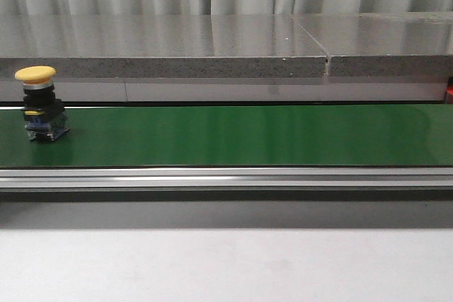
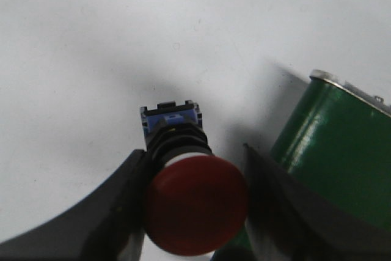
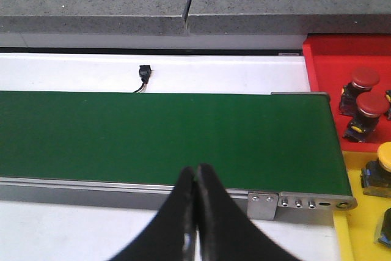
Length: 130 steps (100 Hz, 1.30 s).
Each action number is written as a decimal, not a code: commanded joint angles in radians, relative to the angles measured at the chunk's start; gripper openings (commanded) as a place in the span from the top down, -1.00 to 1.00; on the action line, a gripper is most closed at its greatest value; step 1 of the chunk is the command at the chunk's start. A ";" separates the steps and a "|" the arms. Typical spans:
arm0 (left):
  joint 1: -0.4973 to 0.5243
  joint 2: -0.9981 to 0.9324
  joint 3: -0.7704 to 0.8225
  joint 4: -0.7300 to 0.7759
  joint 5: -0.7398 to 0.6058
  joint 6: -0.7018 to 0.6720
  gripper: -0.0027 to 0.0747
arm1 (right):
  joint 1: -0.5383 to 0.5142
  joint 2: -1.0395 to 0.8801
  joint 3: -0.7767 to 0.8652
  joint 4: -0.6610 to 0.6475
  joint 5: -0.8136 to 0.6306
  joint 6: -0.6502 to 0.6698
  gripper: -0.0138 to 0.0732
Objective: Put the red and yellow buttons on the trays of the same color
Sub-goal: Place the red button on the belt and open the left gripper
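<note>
In the left wrist view my left gripper (image 2: 195, 154) is shut on a red button (image 2: 195, 203) with a black and blue body. It holds the button over the white table, beside the conveyor's green end roller (image 2: 336, 151). A yellow button (image 1: 39, 104) stands upright at the far left of the green belt (image 1: 248, 136). My right gripper (image 3: 195, 172) is shut and empty over the belt's front rail. The red tray (image 3: 330, 65) holds two red buttons (image 3: 365, 80). The yellow tray (image 3: 355, 164) holds a yellow button (image 3: 385, 160). Neither gripper shows in the front view.
A grey stone ledge (image 1: 212, 47) runs behind the belt. A metal rail (image 1: 226, 178) edges the belt's front, with white table (image 1: 226, 266) before it. A small black connector (image 3: 144, 73) lies on the white surface behind the belt.
</note>
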 commanded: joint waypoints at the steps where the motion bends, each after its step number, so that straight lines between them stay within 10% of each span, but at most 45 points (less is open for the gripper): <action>1: 0.000 -0.092 -0.010 -0.007 -0.001 0.046 0.45 | -0.001 0.006 -0.023 -0.001 -0.069 -0.008 0.84; 92: -0.150 -0.249 0.205 -0.120 -0.092 0.126 0.42 | -0.001 0.006 -0.023 -0.001 -0.069 -0.008 0.84; 130: -0.150 -0.227 0.203 -0.143 -0.120 0.130 -0.51 | -0.001 0.006 -0.023 -0.001 -0.069 -0.008 0.84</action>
